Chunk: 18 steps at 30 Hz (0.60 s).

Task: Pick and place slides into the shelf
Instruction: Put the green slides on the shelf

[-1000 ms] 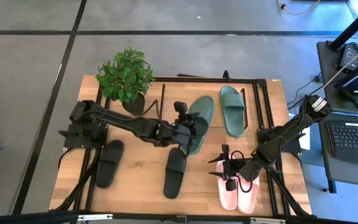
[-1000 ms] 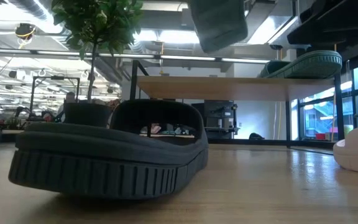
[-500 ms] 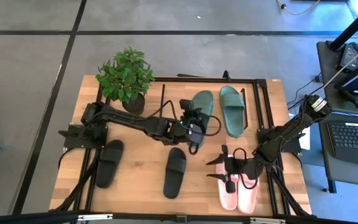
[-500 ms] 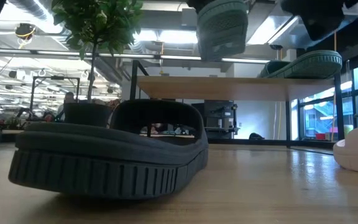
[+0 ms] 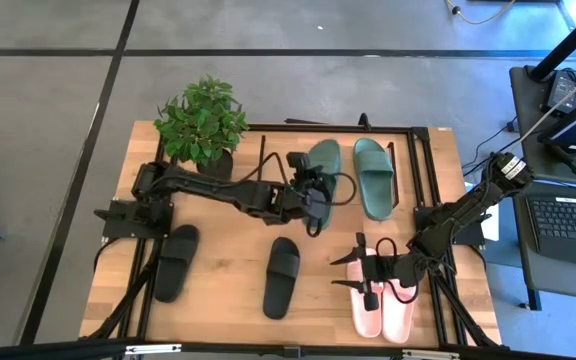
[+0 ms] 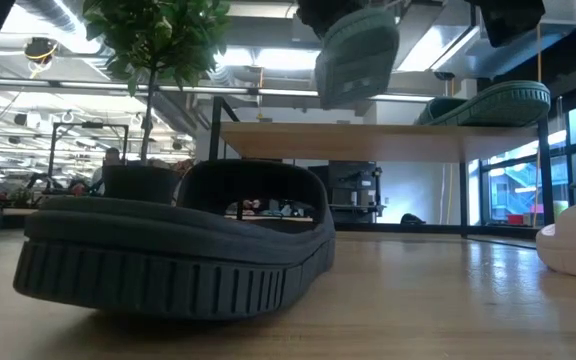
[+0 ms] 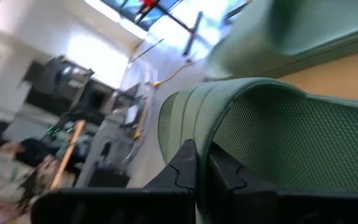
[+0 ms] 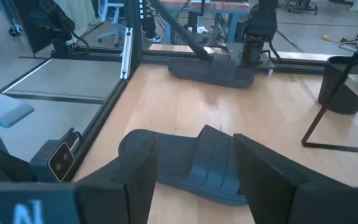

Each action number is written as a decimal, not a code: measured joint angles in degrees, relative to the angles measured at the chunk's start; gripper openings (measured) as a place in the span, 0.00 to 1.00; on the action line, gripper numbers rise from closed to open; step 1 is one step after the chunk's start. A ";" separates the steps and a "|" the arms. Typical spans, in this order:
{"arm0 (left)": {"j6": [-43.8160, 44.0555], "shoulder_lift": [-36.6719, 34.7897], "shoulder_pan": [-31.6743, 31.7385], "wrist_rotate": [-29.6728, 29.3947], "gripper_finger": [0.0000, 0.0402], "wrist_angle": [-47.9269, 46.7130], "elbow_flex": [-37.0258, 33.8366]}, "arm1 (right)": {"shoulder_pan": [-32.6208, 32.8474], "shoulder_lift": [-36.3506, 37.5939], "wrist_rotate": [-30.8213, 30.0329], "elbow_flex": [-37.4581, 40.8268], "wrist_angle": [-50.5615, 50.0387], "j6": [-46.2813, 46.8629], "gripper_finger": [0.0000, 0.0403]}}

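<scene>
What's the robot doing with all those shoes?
It is putting slides onto a shelf. The left gripper is shut on a dark green slide, holding it over the shelf top beside the other green slide, which already lies there. The right gripper is open and hangs over the pink pair near the table's front edge. Two black slides wait on the table. A potted plant stands at the back corner.

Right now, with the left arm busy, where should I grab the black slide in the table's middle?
Probably its wide strap: the black slide lies sole-down, so the strap arches up clear of the footbed. Come from above, with one finger slipped under the arch and the other outside it.
</scene>
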<state>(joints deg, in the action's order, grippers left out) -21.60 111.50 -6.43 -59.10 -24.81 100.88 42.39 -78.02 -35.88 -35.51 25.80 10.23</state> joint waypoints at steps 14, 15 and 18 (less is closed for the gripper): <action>4.40 3.22 5.63 7.31 0.01 -0.31 -0.04 | 0.00 0.00 -0.01 0.00 -1.45 0.05 0.51; 4.40 3.84 5.61 6.56 0.01 -0.43 -0.06 | 0.00 0.00 0.01 0.00 -1.57 0.03 0.51; 3.53 4.92 5.29 4.61 0.01 -0.44 -0.08 | 0.00 0.00 0.00 0.00 -1.55 0.05 0.51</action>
<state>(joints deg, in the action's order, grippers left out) -18.07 116.43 -1.14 -54.49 -25.25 100.80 42.39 -78.02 -35.88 -35.51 24.25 10.28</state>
